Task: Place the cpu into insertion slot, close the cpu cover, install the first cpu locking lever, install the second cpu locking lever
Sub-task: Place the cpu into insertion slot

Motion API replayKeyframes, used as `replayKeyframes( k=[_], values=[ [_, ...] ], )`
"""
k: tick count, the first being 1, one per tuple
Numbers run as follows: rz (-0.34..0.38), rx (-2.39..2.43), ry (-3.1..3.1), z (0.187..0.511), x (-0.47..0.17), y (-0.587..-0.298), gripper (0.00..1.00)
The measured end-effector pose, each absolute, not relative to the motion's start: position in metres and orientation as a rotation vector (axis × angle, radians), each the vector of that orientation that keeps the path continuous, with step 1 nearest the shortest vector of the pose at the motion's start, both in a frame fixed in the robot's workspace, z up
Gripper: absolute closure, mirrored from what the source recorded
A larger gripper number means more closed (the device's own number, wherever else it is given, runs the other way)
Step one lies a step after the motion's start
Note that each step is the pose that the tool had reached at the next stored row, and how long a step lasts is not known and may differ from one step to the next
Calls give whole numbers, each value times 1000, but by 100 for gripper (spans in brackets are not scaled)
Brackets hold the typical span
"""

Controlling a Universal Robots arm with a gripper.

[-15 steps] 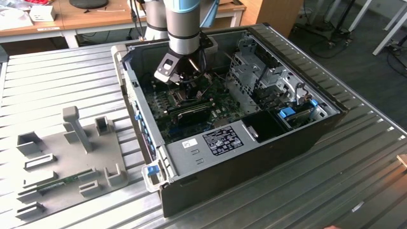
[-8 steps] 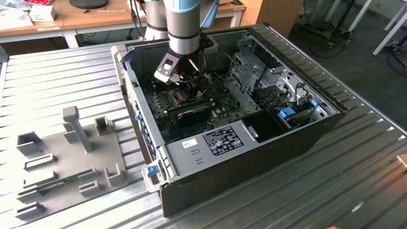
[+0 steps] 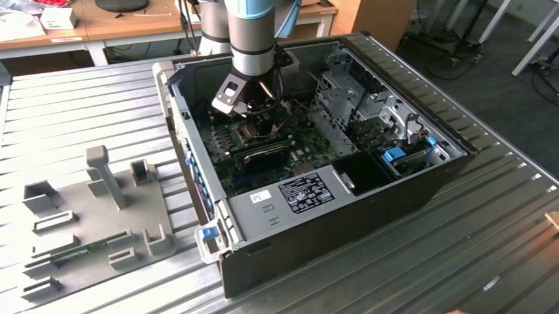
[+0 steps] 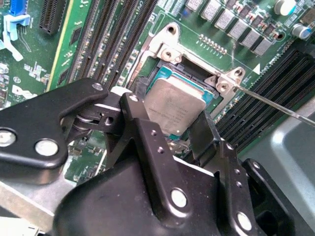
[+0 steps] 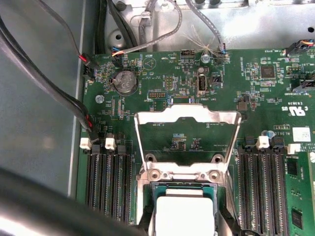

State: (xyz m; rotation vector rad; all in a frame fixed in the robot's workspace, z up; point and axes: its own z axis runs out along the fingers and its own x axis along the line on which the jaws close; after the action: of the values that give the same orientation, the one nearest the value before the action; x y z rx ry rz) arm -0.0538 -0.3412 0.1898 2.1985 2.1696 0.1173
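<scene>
In both wrist views the cpu (image 4: pixel 174 103) (image 5: pixel 184 214), a pale silvery square chip, sits at the dark insertion slot (image 4: pixel 191 73) on the green circuit board (image 5: pixel 162 83). My gripper (image 4: pixel 170 110) (image 5: pixel 187 219) has a black finger against each side of the chip. Whether the chip is fully seated I cannot tell. The cpu cover (image 5: pixel 197 117), a silvery frame with a big window, stands swung up away from the slot. A thin metal locking lever (image 4: pixel 275 105) sticks out unlatched. In the exterior view my gripper (image 3: pixel 249 108) reaches down into the open computer case (image 3: pixel 410 190).
Long black memory slots (image 5: pixel 108 182) (image 5: pixel 261 187) flank the socket. Cables (image 5: pixel 59 93) run along the case wall. Drive cages (image 3: pixel 367 111) and a labelled power unit (image 3: pixel 302 193) crowd the case. A grey fixture plate (image 3: pixel 96 216) lies on the ribbed metal table (image 3: pixel 489 248).
</scene>
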Motion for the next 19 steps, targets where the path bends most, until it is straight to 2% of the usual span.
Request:
replayKeyframes(
  k=[19],
  values=[
    [118,2198,2170,211,-54,-341,40]
  ],
)
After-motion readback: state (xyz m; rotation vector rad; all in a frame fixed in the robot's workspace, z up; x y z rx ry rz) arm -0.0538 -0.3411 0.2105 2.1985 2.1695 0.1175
